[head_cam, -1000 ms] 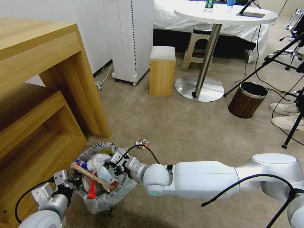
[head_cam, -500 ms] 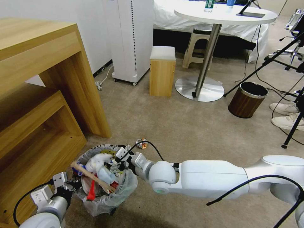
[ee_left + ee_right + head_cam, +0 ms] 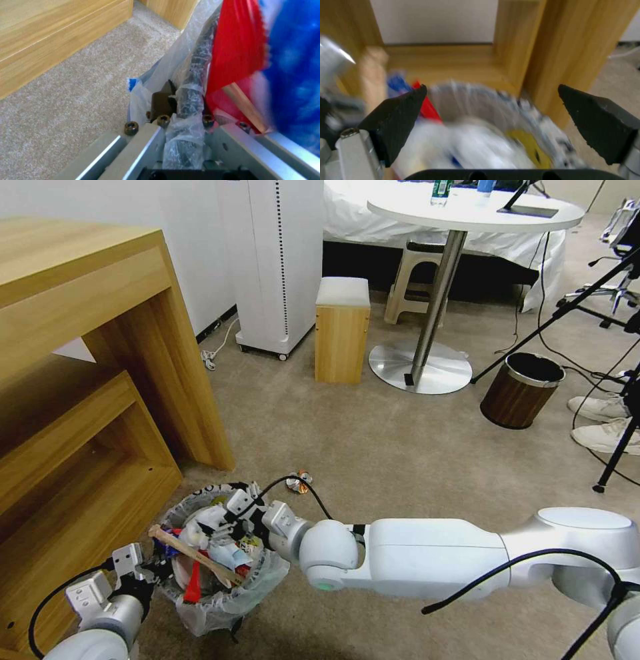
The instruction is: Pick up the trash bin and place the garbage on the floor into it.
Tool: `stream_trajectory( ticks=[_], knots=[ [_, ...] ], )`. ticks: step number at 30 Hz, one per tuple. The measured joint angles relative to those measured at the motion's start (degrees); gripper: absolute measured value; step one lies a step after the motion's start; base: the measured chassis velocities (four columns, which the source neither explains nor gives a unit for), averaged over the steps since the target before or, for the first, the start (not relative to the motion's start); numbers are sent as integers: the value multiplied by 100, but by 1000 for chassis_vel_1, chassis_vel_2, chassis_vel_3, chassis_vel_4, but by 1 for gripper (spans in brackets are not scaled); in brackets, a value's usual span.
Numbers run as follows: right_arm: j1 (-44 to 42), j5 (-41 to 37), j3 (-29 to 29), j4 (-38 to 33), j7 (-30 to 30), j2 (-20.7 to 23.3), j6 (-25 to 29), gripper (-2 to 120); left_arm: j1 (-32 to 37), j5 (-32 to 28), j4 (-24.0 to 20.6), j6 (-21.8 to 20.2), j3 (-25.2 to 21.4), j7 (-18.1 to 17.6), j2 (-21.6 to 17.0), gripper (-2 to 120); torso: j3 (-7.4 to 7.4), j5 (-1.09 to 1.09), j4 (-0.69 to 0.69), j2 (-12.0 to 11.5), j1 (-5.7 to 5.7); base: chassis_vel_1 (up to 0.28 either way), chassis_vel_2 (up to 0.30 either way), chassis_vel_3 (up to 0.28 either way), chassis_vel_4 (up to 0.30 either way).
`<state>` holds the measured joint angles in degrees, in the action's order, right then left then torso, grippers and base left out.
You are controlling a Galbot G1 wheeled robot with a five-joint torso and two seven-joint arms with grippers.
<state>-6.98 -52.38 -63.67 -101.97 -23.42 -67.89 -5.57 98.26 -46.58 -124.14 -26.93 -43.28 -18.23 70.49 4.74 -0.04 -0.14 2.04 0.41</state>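
The trash bin (image 3: 220,587), lined with a crinkly clear bag, sits on the carpet beside the wooden shelf. It is heaped with garbage: a wooden stick (image 3: 193,557), a red wrapper (image 3: 193,585) and white crumpled paper (image 3: 197,533). My left gripper (image 3: 155,568) is shut on the bin's near-left rim (image 3: 191,97), with the red wrapper (image 3: 238,50) just inside. My right gripper (image 3: 231,511) hangs open over the heap with nothing between its black fingers (image 3: 398,120). A crushed can (image 3: 299,482) lies on the floor beyond the bin.
The wooden shelf unit (image 3: 100,380) stands close on the left. Farther off are a small wooden stool (image 3: 341,330), a round table's base (image 3: 420,368), a brown wood-grain bin (image 3: 521,390), tripod legs (image 3: 617,453) and a person's shoes (image 3: 603,420). Bare carpet (image 3: 373,447) lies between.
My right gripper has drifted left, farther over the bin's middle, after a small swing to the right. The litter on top has shifted a little. The left gripper keeps its hold.
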Motion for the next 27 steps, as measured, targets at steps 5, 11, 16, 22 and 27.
stream_trajectory(
  ticks=[5,11,16,22,27],
  knots=[
    [-111,-4,318,-140,36,32,84,100,-61,-22,67,-7,-10,0,-15,0,0,1,1,0,0,0,0,0,0],
    [-423,11,1142,-468,-45,787,177,100,-48,-22,118,-29,-50,-1,-3,0,0,2,-2,0,0,0,0,0,0],
    [-855,12,2101,-552,-56,1342,206,100,-35,-86,120,-125,-108,-45,-78,0,0,2,-1,0,0,0,0,0,0],
    [-1663,152,3375,-630,-165,1994,230,100,-2,-179,175,-196,-182,-83,-183,0,0,3,-1,0,0,0,0,0,0],
    [-2377,209,4441,-578,-493,2445,180,100,-10,-184,218,-198,-210,-84,-206,0,0,3,-1,0,0,0,0,0,0]
  ],
)
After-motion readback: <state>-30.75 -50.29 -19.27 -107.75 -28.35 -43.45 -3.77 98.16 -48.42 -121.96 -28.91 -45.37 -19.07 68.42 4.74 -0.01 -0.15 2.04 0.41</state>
